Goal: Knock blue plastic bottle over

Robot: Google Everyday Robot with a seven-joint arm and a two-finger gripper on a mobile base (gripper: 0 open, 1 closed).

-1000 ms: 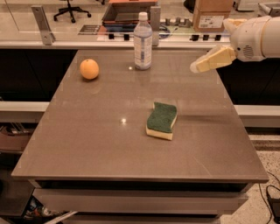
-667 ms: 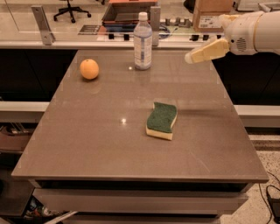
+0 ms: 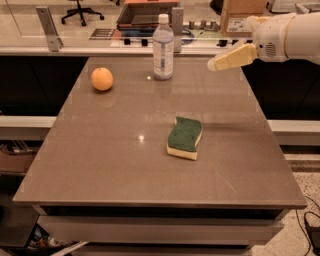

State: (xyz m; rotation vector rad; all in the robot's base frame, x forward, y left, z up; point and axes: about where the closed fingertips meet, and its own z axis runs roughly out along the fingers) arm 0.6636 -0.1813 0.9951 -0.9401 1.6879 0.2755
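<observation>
The blue plastic bottle (image 3: 163, 47) stands upright near the far edge of the brown table (image 3: 115, 150). It is clear and bluish with a white cap and a pale label. My gripper (image 3: 216, 64) comes in from the right on a white arm. It hangs above the table at about the bottle's mid-height, some way to the right of the bottle and apart from it. Its cream fingers point left toward the bottle.
An orange (image 3: 102, 79) sits at the far left of the table. A green and yellow sponge (image 3: 185, 137) lies near the middle. Behind the table run a counter with a tray (image 3: 145, 15) and a cardboard box (image 3: 240, 15).
My gripper has moved left and a little up, closing the gap to the bottle. The bottle, orange and sponge have not moved.
</observation>
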